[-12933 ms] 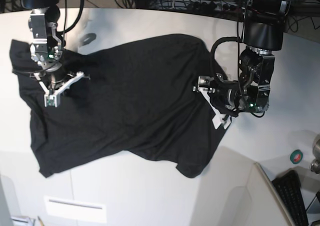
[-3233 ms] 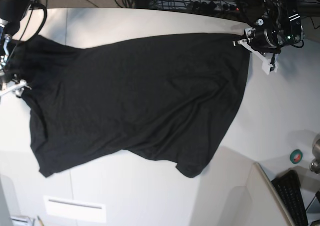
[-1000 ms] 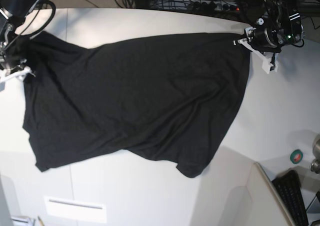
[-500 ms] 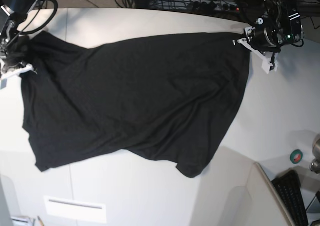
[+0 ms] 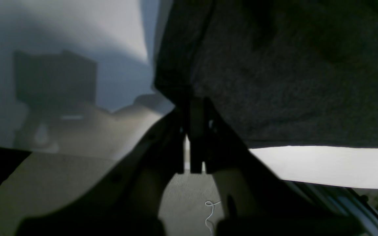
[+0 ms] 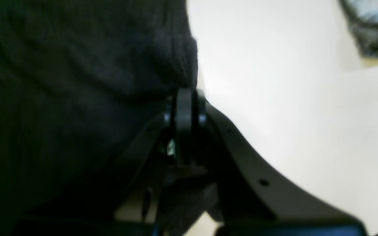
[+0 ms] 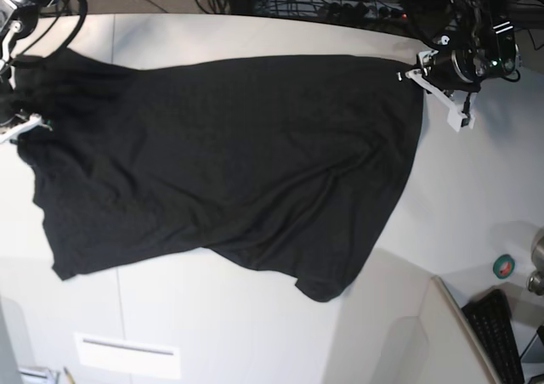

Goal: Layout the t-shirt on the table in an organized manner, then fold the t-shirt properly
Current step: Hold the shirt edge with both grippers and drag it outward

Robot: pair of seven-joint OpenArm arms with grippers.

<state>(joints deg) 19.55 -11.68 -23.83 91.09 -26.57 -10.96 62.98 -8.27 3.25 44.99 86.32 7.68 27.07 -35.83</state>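
A: Starting from the near edge, which way is the t-shirt [image 7: 229, 163] running?

B: Its long axis is running left to right across the base view, slightly slanted. The near edge is sagging toward the camera: one rounded corner is pointing at the near side, right of centre, and a second corner is sitting lower left.

A: And how is it looking?

B: It is showing plain black fabric, no print visible on the upward face. It is lying mostly flat on the white counter [image 7: 255, 316], with soft creases fanning toward the right end and bunched gathers at the far left.

A: Where is it sitting on the counter?

B: It is covering the middle and far part, with bare white surface showing in front of it and to the right.

A: What are the grippers doing?

B: The right gripper [image 6: 185, 98], at the base view's far left edge, is clenching the bunched fabric edge; its wrist view is showing the jaws pressed together on dark cloth. The left gripper [image 5: 195, 111], at the far right corner, is likewise pinching the shirt's edge, with the cloth hanging over the closed jaws.

A: Is the cloth being stretched?

B: The far edge is running almost straight between the two grippers.
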